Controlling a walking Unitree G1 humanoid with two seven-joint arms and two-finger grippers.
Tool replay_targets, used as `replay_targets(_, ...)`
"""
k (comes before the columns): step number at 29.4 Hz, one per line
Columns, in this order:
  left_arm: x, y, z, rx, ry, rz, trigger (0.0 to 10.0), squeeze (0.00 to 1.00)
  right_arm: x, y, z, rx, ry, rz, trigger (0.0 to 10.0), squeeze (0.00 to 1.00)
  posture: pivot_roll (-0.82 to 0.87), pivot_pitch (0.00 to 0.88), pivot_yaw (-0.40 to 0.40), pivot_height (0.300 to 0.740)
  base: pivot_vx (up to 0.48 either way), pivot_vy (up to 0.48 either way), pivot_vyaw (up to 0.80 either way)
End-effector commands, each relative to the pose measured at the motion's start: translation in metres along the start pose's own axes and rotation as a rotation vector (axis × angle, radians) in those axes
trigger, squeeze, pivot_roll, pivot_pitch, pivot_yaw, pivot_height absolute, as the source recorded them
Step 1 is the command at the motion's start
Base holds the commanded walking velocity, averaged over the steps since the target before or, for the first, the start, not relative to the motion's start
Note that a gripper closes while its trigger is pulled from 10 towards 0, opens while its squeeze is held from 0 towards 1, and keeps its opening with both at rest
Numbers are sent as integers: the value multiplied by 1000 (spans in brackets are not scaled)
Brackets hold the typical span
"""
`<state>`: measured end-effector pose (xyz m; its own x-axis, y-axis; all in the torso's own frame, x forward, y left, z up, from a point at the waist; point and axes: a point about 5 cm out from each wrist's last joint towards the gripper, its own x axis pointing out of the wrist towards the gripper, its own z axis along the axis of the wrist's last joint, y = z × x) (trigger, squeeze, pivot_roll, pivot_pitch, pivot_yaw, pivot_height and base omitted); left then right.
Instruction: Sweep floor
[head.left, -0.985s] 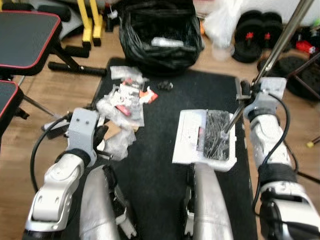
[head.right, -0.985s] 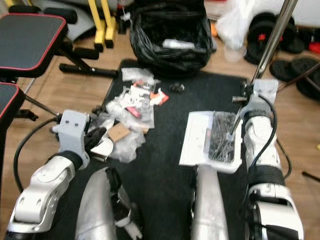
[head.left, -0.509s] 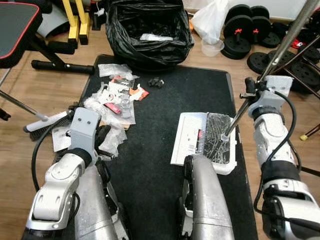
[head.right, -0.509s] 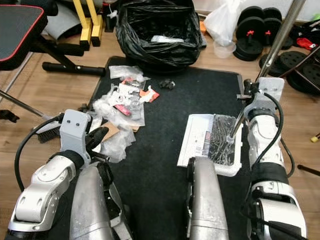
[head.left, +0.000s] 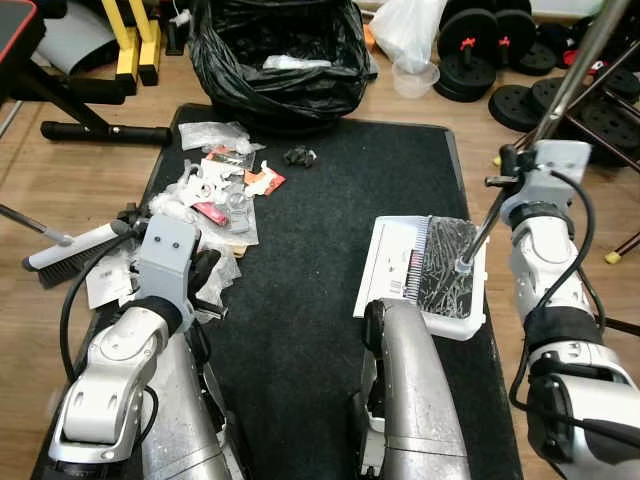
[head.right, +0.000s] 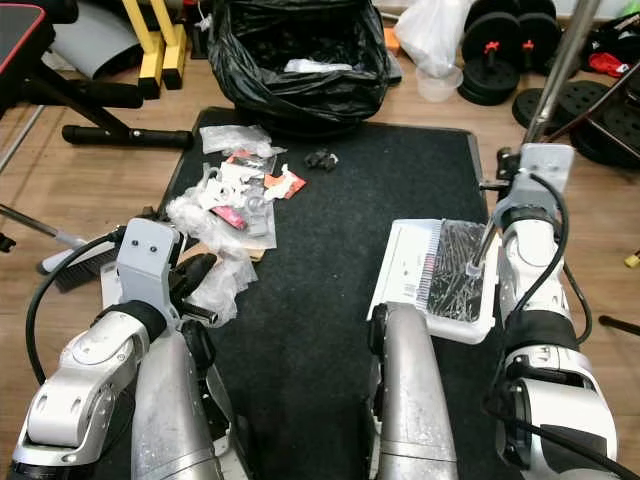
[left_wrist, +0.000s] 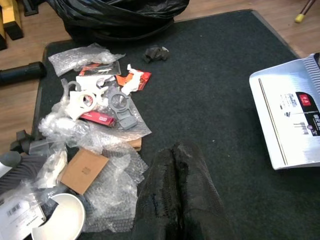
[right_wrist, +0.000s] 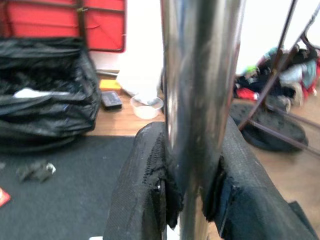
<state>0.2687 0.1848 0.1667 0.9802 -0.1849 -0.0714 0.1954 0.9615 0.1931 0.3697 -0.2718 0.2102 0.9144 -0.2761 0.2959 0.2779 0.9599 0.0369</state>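
Note:
A white dustpan with a dark inside rests on the black mat in front of my right leg. Its long metal pole rises to the upper right. My right gripper is shut on that pole; the fingers clamp it from both sides. A heap of litter, made of bubble wrap, plastic bags, red wrappers and cardboard, lies on the mat's left side. My left gripper hovers shut and holding nothing just beside the bubble wrap. A brush lies on the wooden floor at the left.
An open black bin bag stands at the mat's far edge, with a small dark lump in front of it. Weight plates and a white bag are at the back right. A bench's yellow legs are at the back left.
The camera has shifted, so the bench has slid out to the left and the brush has come into view. The right gripper still holds the pole; the dustpan has moved to the right on the mat.

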Motion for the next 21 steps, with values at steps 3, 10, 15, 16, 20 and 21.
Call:
replay_targets(3,-4,-3,-6,-5,29,-40,10000,0,5,12,13,150,-89,35,10000,0,-7,291,-66,390,0,0,0)
replay_targets(10,-6,-4,-6,-7,31,-40,10000,0,12,24,22,108,-120,80,10000,0,-2,291,-71,390,0,0,0)
replay_targets(15,-9,-5,-6,-10,33,-40,10000,0,22,38,33,76,-134,104,10000,0,8,301,-81,390,0,0,0)
replay_targets(16,-9,-5,-6,-10,33,-40,10000,0,22,38,33,76,-134,104,10000,0,8,301,-81,390,0,0,0)
replay_targets(20,-11,-6,-7,-12,36,-37,10000,0,25,45,39,67,-146,117,10000,0,11,308,-85,390,0,0,0)
replay_targets(21,-11,-6,-7,-12,36,-37,10000,0,25,45,39,67,-146,117,10000,0,11,308,-85,390,0,0,0)
